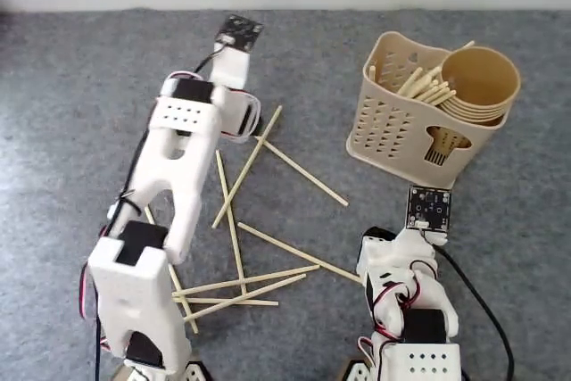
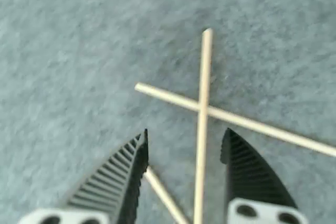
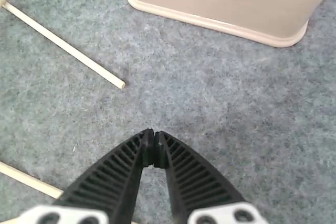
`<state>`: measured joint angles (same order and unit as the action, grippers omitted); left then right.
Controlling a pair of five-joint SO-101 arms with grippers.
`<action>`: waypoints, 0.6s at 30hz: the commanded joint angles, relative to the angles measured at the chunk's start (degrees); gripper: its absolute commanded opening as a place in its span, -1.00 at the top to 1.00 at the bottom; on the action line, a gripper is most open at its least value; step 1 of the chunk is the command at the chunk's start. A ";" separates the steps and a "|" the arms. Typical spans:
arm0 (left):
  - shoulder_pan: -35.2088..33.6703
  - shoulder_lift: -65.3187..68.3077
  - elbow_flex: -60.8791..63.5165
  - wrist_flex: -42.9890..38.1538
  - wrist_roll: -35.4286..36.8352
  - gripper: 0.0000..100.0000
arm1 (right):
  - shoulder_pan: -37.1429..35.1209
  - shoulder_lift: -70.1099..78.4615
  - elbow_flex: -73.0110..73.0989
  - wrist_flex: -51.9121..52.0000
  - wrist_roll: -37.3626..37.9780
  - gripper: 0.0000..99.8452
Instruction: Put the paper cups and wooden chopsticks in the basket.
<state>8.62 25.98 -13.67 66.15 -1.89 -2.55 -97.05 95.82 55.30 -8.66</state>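
Several wooden chopsticks (image 1: pixel 236 220) lie scattered on the grey carpet in the high view. The beige basket (image 1: pixel 393 127) at the back right holds stacked paper cups (image 1: pixel 480 86) and several chopsticks (image 1: pixel 424 85). My left arm (image 1: pixel 183 144) stretches out over the far end of the pile. Its gripper (image 2: pixel 187 131) is open just above the carpet, with one chopstick (image 2: pixel 202 103) running between the fingers. That chopstick lies across a second one (image 2: pixel 252 123); a third (image 2: pixel 165 195) pokes out by one finger. My right gripper (image 3: pixel 154 132) is shut on nothing, low over bare carpet in front of the basket (image 3: pixel 226 3).
In the right wrist view a loose chopstick (image 3: pixel 63 45) ends beside the gripper's path and another (image 3: pixel 21 179) lies close to one finger. My right arm (image 1: pixel 406 310) sits at the table's near edge. A pale wall runs along the back.
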 commanded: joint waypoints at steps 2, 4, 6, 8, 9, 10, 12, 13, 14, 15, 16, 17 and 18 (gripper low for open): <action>1.93 4.31 -8.13 0.26 -0.62 0.54 | 0.31 -1.27 0.70 0.13 0.00 0.98; 2.55 7.82 -10.68 1.67 -0.62 0.54 | 0.31 -1.27 0.70 0.04 0.00 0.98; 2.90 11.60 -13.76 3.60 -0.62 0.54 | 0.31 -1.27 0.70 0.04 0.00 0.98; 3.34 15.21 -17.01 5.45 -0.62 0.54 | 0.31 -1.27 0.79 -0.04 0.00 0.98; 3.43 16.97 -18.77 6.33 -0.62 0.54 | 0.31 -1.27 0.79 -0.04 0.00 0.98; 3.52 18.64 -20.44 7.12 -0.62 0.54 | 0.31 -1.27 0.79 -0.04 0.00 0.98; 3.60 21.89 -24.04 8.88 -0.62 0.54 | 0.31 -1.27 0.79 -0.04 0.00 0.98; 3.60 23.21 -25.80 9.76 -0.62 0.54 | 0.31 -1.27 0.79 -0.04 0.00 0.98; 3.60 24.44 -27.56 10.73 -0.62 0.55 | 0.31 -1.27 0.79 -0.04 0.00 0.98; 3.60 25.32 -29.23 11.87 -0.62 0.55 | 0.31 -1.27 0.79 -0.04 0.00 0.98; 3.69 26.20 -31.08 13.19 -0.62 0.59 | 0.31 -1.27 0.79 -0.04 0.00 0.98; 3.69 26.73 -32.92 14.59 -0.62 0.64 | 0.31 -1.27 0.79 -0.04 0.00 0.98; 3.69 27.34 -34.77 16.18 -0.62 0.71 | 0.31 -1.27 0.79 -0.04 0.00 0.98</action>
<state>11.78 53.05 -41.71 78.90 -2.07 -2.55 -97.05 95.82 55.30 -8.66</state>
